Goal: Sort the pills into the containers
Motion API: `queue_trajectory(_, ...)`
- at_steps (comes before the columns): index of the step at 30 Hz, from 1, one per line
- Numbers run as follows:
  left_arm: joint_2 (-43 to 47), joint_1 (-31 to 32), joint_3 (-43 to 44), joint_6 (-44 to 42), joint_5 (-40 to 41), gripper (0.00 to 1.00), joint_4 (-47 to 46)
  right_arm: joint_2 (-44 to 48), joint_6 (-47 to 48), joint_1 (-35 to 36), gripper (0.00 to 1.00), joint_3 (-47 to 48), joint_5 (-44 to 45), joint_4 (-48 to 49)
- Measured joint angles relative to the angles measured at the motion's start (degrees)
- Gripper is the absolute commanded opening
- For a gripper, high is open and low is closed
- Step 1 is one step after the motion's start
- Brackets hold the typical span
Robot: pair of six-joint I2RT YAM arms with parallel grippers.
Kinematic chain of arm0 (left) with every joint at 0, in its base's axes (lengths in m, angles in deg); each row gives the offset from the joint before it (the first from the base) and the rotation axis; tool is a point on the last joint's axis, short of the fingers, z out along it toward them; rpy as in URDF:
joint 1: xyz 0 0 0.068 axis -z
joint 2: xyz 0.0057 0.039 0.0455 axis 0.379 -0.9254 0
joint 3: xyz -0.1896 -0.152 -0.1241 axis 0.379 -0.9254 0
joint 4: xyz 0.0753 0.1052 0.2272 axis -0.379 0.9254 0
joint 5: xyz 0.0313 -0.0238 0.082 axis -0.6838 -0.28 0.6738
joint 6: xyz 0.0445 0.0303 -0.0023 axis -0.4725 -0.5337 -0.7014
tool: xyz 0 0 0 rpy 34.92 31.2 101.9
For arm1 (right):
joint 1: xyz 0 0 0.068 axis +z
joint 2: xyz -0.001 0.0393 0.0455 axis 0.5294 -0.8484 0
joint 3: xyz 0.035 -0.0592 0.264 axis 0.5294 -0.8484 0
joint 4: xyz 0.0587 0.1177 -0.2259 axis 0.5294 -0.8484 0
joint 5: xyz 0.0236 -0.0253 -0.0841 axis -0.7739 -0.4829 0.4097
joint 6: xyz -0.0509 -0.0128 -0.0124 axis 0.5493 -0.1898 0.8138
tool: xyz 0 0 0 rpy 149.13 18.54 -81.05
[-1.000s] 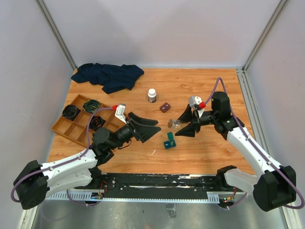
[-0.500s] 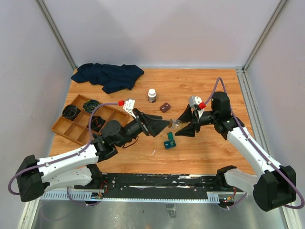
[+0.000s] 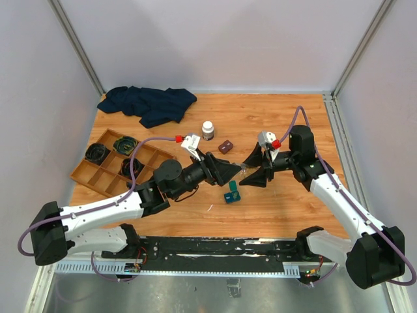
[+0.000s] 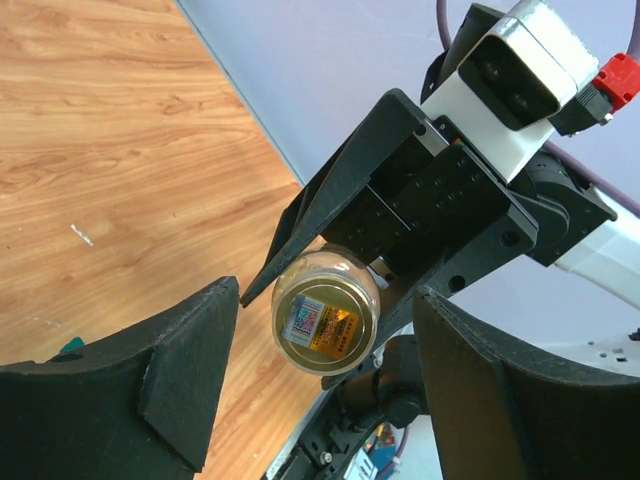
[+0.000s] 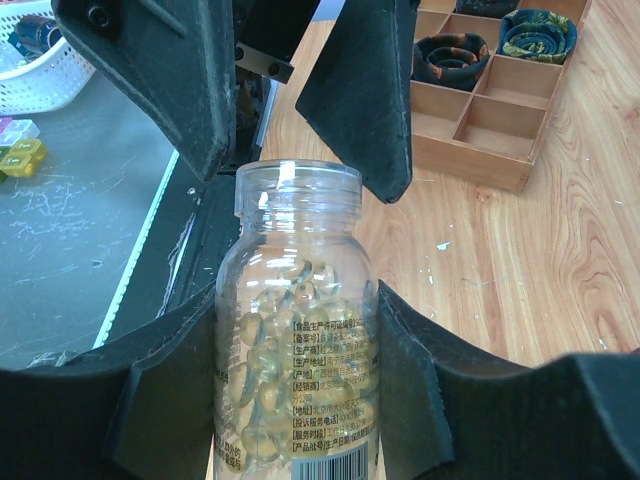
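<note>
A clear pill bottle (image 5: 300, 230) is being gripped around its body by the right gripper (image 5: 300, 310), whose jaws are being kept partly apart by the bottle's width, with a pad pressed against each side. The bottle is being held off the table (image 3: 273, 208), its neck pointed toward the other arm. The left gripper (image 4: 322, 300) is partly open and closing, gripping nothing, with a finger to each side of the bottle's neck end and a gap showing on both sides. A clear cap is being shown on the threaded neck in the right wrist view. Whether a seal is covering the mouth cannot be told.

Yellowish capsules (image 5: 270, 390) are being carried inside the bottle, and none is seen outside it, so the sorting is being judged as barely started: the bottle is only being readied, and every pill is left to be moved.

The teal case (image 3: 231, 193) is lying on the table just in front of the two grippers, toward the arm bases, apart from both. What is inside it cannot be made out.

Farther out, a white bottle (image 3: 208, 130) is standing behind the grippers, and a wooden tray (image 3: 81, 175) is lying well to the left.
</note>
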Motion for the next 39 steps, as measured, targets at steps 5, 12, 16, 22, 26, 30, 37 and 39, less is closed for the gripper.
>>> queue_trajectory(5, -0.68, 0.24, 0.37, -0.17, -0.02, 0.64, 0.42, 0.0, 0.0, 0.0, 0.01, 0.0, 0.02, 0.02)
queue_trajectory(12, -1.03, 0.48, 0.42, -0.28, -0.35, 0.46, 1.2, 0.0, 0.0, 0.0, 0.0, 0.0, 0.09, 0.02)
queue_trajectory(16, -1.18, 0.66, 0.74, -0.55, -0.96, 0.34, 1.29, -0.07, 0.0, 0.0, 0.01, 0.0, 0.39, -0.02)
queue_trajectory(22, -1.9, 0.63, 0.98, -1.77, -2.36, 0.25, 0.87, -0.07, 0.0, -0.02, 0.01, 0.0, 0.52, -0.44)
queue_trajectory(26, -2.34, 0.26, -0.46, -6.69, -5.07, 0.24, -3.26, -0.07, 0.0, -0.46, 0.01, 0.0, -0.07, -0.68)
queue_trajectory(30, -2.32, -0.35, -3.02, -15.15, -9.66, 0.18, -8.66, -0.07, 0.11, -0.52, 0.01, 0.0, -0.81, -1.75)
queue_trajectory(37, -2.34, -3.91, -4.33, -31.82, -23.65, 0.17, -13.11, 0.0, 0.48, -0.48, 0.01, 0.0, -2.23, -1.7)
queue_trajectory(39, -2.56, -5.18, -4.35, -35.6, -27.87, 0.19, -13.75, 0.0, 0.48, -0.44, 0.01, 0.0, -2.56, -1.66)
